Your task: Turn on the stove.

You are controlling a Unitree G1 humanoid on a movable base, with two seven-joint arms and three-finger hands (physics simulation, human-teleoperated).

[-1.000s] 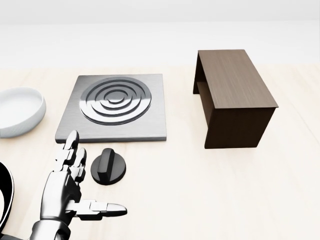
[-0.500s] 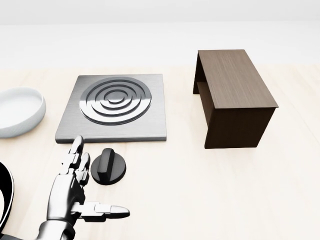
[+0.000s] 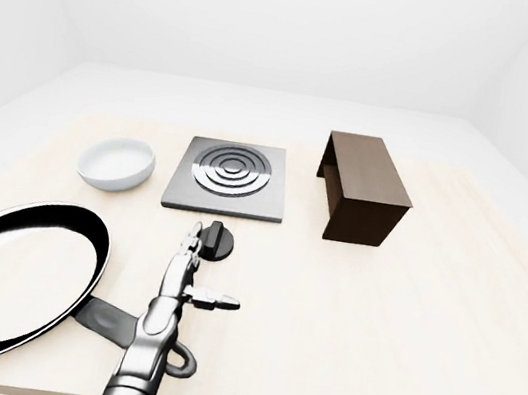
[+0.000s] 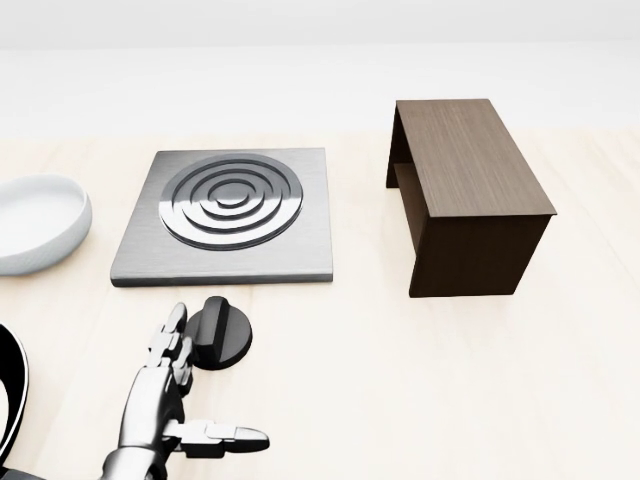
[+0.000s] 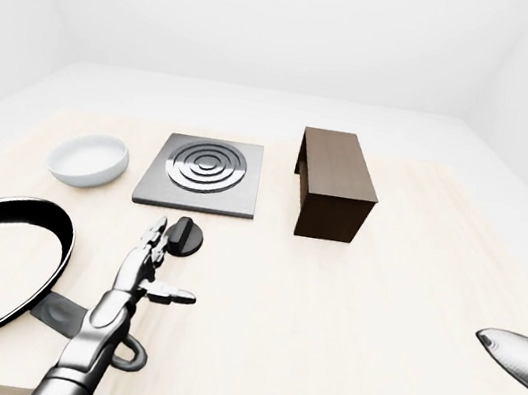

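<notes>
My left hand (image 4: pixel 160 395) is flat open right now, fingers stretched out straight and the thumb sticking off to the side, holding nothing. The round black stove knob (image 4: pixel 220 333) sits on the pale wooden tabletop (image 4: pixel 400 380) just past my fingertips (image 4: pixel 176 322) and a touch to their right in the head view; they're right at its edge, and I can't tell if they're actually touching it. Beyond the knob is the square brushed-metal stove plate with concentric rings (image 4: pixel 228 213). Off to the left of my hand, up past it, there's a shallow white bowl (image 4: pixel 35 220). Way over to the right of my hand stands a dark brown wooden box-like stand (image 4: pixel 465 195). Down by my forearm on the left is a big frying pan with a black rim and a white inside (image 3: pixel 7 276). My right hand (image 5: pixel 520 362) only pokes in as a silvery tip at the right-eye view's edge, so I can't tell how open it is.
</notes>
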